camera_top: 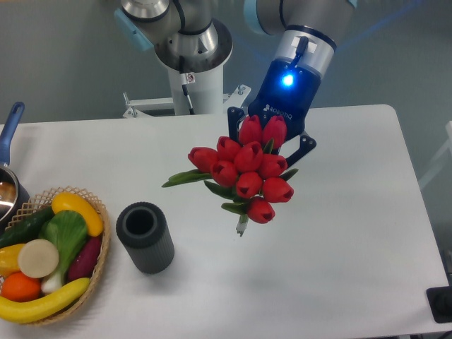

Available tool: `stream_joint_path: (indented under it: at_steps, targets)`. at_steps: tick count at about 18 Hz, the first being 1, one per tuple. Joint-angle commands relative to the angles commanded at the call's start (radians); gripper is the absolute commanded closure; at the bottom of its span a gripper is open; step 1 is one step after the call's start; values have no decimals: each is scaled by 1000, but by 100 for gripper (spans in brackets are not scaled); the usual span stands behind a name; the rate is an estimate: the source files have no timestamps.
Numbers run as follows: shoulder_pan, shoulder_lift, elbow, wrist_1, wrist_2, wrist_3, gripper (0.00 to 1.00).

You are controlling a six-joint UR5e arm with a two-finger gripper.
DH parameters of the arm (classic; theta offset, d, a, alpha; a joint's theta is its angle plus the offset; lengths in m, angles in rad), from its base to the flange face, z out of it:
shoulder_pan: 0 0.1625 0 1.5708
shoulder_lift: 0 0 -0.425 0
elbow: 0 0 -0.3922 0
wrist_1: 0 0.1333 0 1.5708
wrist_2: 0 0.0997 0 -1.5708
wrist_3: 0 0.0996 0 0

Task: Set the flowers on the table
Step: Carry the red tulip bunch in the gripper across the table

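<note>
Red tulip flowers (247, 169) with green leaves hanging above the white table (353, 233), blooms facing the camera, thin stem end pointing down toward it.

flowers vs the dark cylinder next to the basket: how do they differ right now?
The flowers are red with green leaves; the cylinder is dark grey and ribbed.
The flowers hang in the gripper above the table, stems pointing down; the cylinder stands upright on the table, open end up.
The flowers form a loose, irregular bunch; the cylinder is one compact, regular shape.
Both are over the table's middle area.
</note>
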Motion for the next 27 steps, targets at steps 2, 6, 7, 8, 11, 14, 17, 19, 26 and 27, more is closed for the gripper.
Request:
stream_joint_path:
  at_steps: [2, 6, 7, 8, 11, 14, 17, 19, 26, 27]
  targets:
    - [-3, 3, -5, 0, 5, 2, 66]
    - [2, 6, -1, -3, 8, -8, 66]
    - [2, 9, -2, -5, 9, -8, 66]
    - [2, 12, -2, -5, 12, -8, 66]
    - [-3, 26, -5, -6, 67, -8, 66]
    - [-11, 44, -20, -5, 194, -3, 66]
    - [-38, 49, -23, -5, 300, 3, 66]
    - [-61, 45, -23, -5, 382, 8, 66]
    - [-129, 49, -63, -28, 639, 53, 66]
    - [-143, 45, -69, -31, 682, 89, 66]
